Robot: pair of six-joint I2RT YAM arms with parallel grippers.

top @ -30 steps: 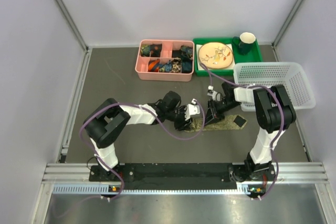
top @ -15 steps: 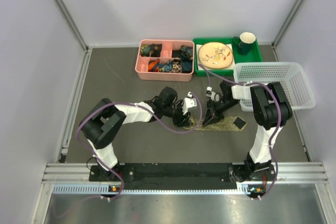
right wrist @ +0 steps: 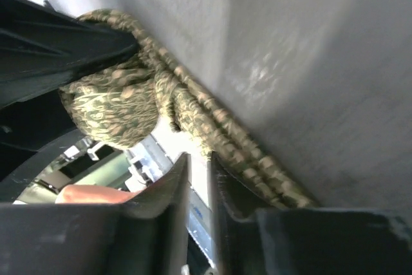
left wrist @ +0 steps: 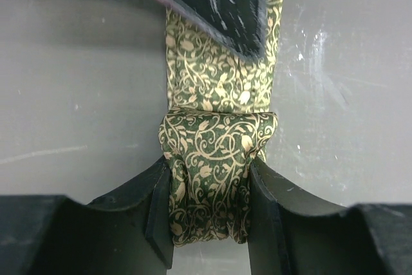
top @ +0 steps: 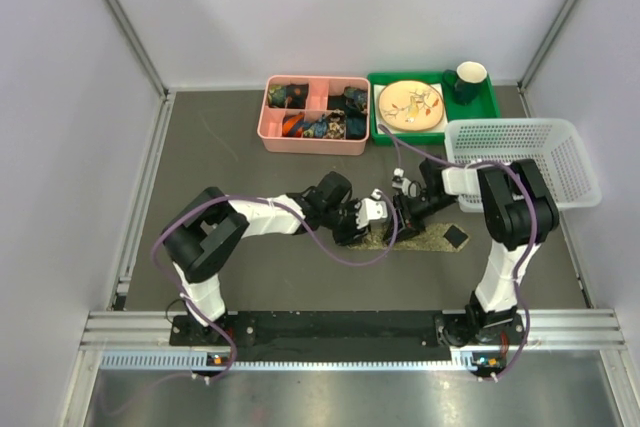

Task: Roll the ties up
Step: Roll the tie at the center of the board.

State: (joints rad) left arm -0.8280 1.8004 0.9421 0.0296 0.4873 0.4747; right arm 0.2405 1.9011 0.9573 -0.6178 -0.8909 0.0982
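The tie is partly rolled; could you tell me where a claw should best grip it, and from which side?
Grip the tie at its rolled end, one finger on each side of the roll, coming from the end away from the flat tail. The roll is thick and raised, while the tail lies flat and probably offers little edge. The left claw holds it so.
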